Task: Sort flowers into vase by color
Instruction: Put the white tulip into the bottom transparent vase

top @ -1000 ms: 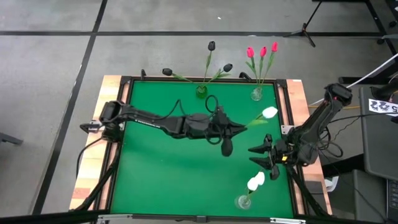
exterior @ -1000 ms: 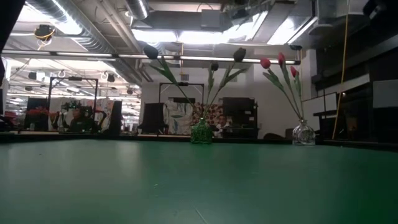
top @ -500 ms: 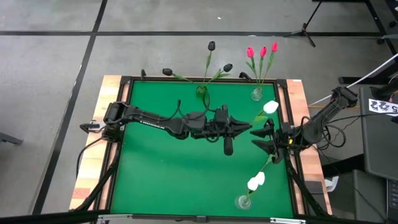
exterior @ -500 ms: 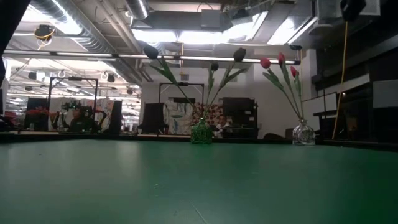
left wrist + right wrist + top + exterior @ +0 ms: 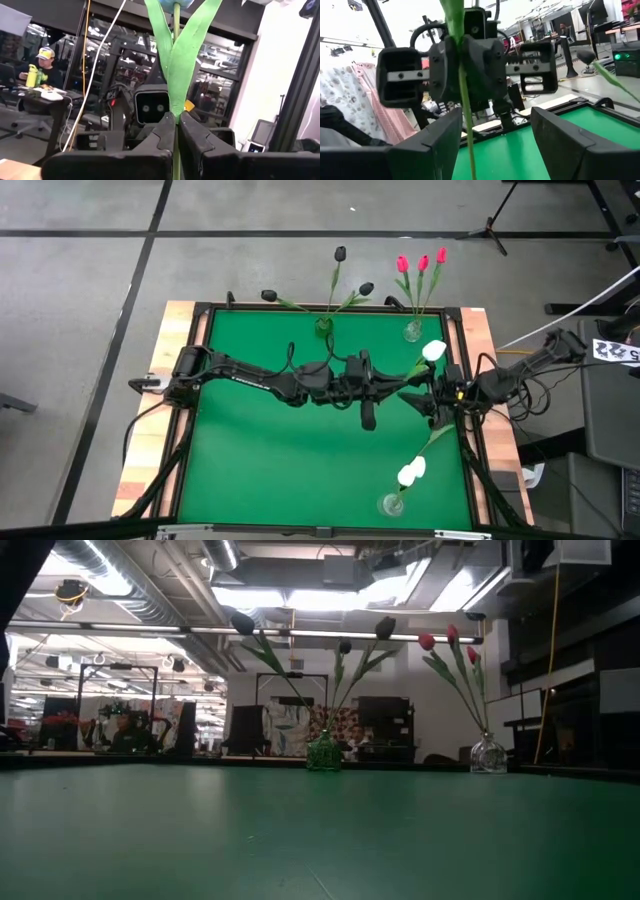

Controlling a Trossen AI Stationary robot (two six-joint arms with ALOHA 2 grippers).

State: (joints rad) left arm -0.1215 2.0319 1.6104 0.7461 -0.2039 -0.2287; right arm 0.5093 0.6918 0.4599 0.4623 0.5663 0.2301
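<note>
White tulip (image 5: 433, 351) is midair over the bench's (image 5: 270, 460) right side, stem pinched in left hand (image 5: 404, 388). Right hand (image 5: 428, 402) spread around it, prob for a handoff twd the white-flower vase (image 5: 391, 505).

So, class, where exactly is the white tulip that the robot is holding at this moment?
In the high view, the white artificial tulip is near the table's right edge, its stem clamped in the left gripper, just below the clear glass vase of red-pink tulips.
</note>
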